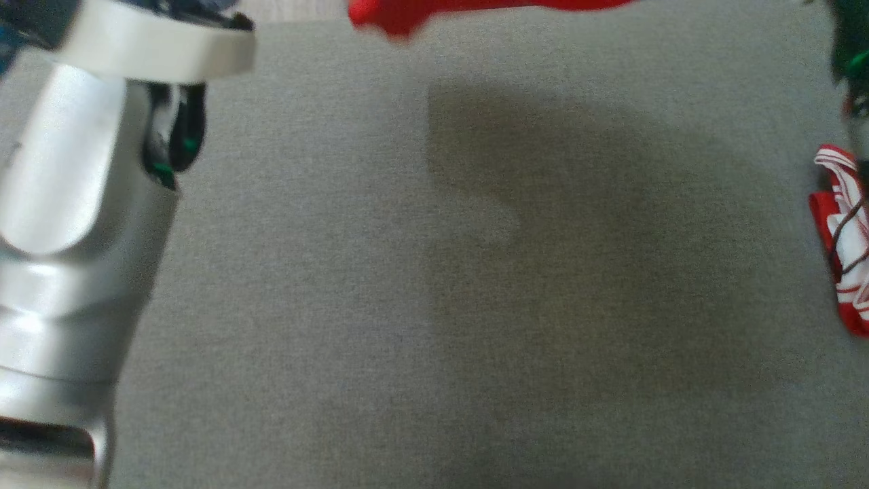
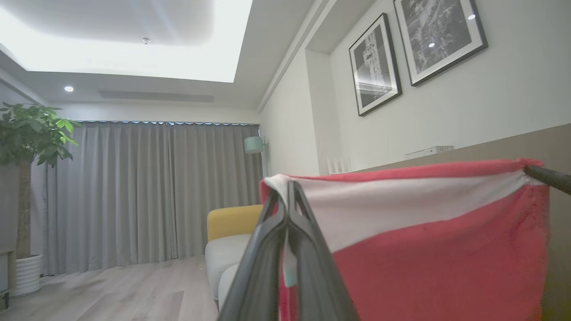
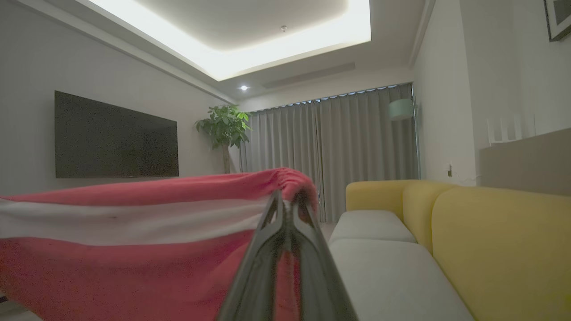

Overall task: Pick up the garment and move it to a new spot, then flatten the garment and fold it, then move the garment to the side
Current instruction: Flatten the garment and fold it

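Red garment (image 2: 437, 249) taut between both jaws; striped cloth (image 1: 845, 238) on grey surface (image 1: 434, 305).

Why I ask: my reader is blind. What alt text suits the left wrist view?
Left gripper shut on a corner of a red cloth garment with a white band, stretched to the right gripper; grey curtains behind.

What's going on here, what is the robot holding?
Both arms hold up a red fabric garment with a white band. The left gripper is shut on one top corner and the right gripper on the other, so the cloth hangs stretched between them, off the grey fabric surface. A crumpled red-and-white striped cloth lies at that surface's right edge.
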Tool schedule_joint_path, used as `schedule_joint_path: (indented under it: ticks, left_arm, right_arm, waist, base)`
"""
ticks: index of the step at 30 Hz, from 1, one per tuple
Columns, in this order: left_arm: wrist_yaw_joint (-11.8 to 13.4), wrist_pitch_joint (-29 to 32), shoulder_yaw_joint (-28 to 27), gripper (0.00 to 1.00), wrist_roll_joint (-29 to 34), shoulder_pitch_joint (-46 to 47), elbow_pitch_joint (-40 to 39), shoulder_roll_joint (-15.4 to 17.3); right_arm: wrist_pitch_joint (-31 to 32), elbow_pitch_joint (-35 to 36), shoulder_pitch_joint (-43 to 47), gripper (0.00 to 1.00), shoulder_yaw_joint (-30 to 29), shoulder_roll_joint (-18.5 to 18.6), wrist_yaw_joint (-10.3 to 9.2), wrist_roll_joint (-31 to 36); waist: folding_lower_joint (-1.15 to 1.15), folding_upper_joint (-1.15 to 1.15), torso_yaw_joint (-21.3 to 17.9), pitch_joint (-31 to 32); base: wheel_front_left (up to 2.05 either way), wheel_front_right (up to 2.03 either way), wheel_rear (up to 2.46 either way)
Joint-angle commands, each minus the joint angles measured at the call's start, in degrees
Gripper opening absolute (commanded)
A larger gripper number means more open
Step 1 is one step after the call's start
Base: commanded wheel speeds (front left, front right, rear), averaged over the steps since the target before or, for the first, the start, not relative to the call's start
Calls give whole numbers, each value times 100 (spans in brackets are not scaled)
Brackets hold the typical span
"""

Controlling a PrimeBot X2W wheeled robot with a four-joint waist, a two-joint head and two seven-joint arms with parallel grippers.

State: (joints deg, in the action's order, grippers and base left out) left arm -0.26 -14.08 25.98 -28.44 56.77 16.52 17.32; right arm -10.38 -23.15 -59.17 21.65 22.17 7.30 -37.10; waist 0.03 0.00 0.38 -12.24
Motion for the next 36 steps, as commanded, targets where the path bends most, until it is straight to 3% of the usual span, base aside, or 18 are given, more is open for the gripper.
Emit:
schedule_joint_path:
  ticks: [1,5,12,17,23,30,34,36]
  left_arm:
    - [7,-33,-226,0,34,9,-86,224]
    - [4,-83,-300,0,-114,-873,71,-37]
    - [-147,-90,-719,0,-21,-3423,191,-742]
    - [-303,-91,-1332,0,250,-4941,-90,-1283]
    - [-530,-91,-1616,0,457,-6048,-471,-1431]
    - [-635,-91,-1723,0,640,-6027,-1019,-1442]
    - [-688,-92,-1791,0,628,-5003,-890,-1408]
    - [-705,-31,-1674,0,661,-4313,-656,-1220]
  right_arm:
    - [-63,63,101,0,68,8,19,2]
    - [-264,-376,706,0,464,110,19,-206]
    - [-434,-673,2561,0,1218,122,19,-684]
    - [-457,-209,3926,0,1690,224,19,-1270]
    - [-460,559,5181,0,1678,464,19,-1534]
    - [-461,1328,5585,0,1168,478,19,-1596]
    - [-446,1470,5151,0,997,266,19,-1787]
    - [-312,1442,4832,0,941,119,19,-1945]
  waist:
    - [-3,0,31,16]
    - [-3,0,94,123]
    - [-3,0,86,249]
    - [-3,0,67,433]
    - [-3,0,24,670]
    - [-3,0,-117,607]
    - [-3,0,-217,373]
    - [-3,0,-292,195]
  base:
    - [0,0,0]
    - [0,0,0]
    - [0,0,0]
    - [0,0,0]
    - [0,0,0]
    - [0,0,0]
    - [0,0,0]
    - [0,0,0]
